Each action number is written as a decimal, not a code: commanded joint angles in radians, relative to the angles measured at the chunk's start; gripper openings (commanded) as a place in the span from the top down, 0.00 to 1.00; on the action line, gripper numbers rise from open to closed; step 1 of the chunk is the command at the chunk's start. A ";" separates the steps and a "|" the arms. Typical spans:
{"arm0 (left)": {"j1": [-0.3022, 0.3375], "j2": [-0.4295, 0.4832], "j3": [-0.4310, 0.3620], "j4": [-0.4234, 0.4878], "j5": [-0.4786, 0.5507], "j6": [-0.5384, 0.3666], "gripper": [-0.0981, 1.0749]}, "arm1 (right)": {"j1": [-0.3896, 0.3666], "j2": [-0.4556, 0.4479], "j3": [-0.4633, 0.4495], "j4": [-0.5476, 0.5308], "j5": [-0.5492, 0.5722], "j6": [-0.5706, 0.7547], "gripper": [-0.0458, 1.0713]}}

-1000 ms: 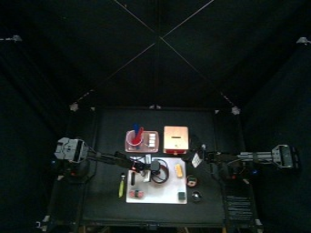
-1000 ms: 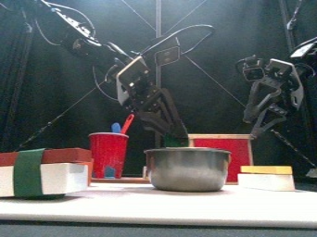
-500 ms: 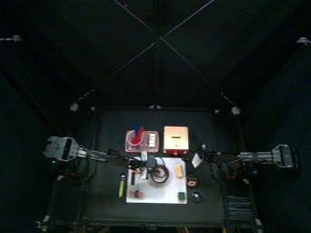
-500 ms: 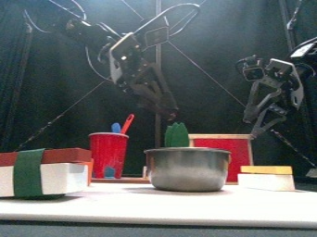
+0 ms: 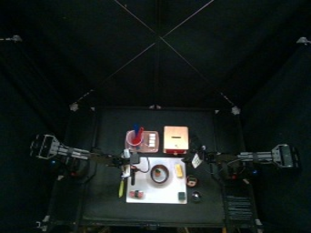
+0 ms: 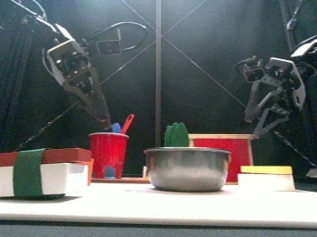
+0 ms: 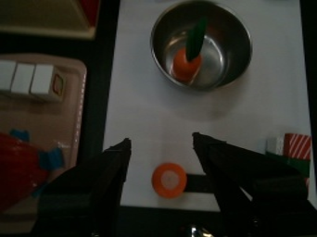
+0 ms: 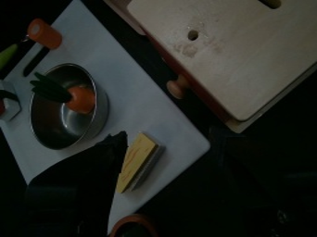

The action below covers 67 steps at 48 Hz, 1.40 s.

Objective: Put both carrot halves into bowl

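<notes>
w/ one carrot half (image 7: 184, 65) in the bowl (image 7: 235, 56), our left fingers (image 7: 158, 157) spread, right fingers spread too, 2nd half (image 7: 169, 178) could roll off the surface (image 7: 247, 120) if nudged.

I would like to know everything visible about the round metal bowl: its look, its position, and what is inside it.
The round metal bowl looks like brushed steel, with a darker rim and a pale grey inside. It stands upright on the white mat, near the table's middle, apart from the red cup and the tan box. Inside lies one orange carrot piece with a green top, which pokes above the rim in the front view. No gripper touches the bowl.
</notes>
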 commanded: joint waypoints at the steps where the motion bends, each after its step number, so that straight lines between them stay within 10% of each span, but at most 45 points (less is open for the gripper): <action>1: -0.003 -0.011 0.009 -0.009 -0.005 0.000 0.10 | 0.002 -0.005 -0.012 0.006 -0.003 -0.002 0.07; 67: 0.005 0.216 -0.009 -0.069 0.003 0.005 0.15 | -0.009 -0.002 -0.018 0.005 -0.005 0.000 0.07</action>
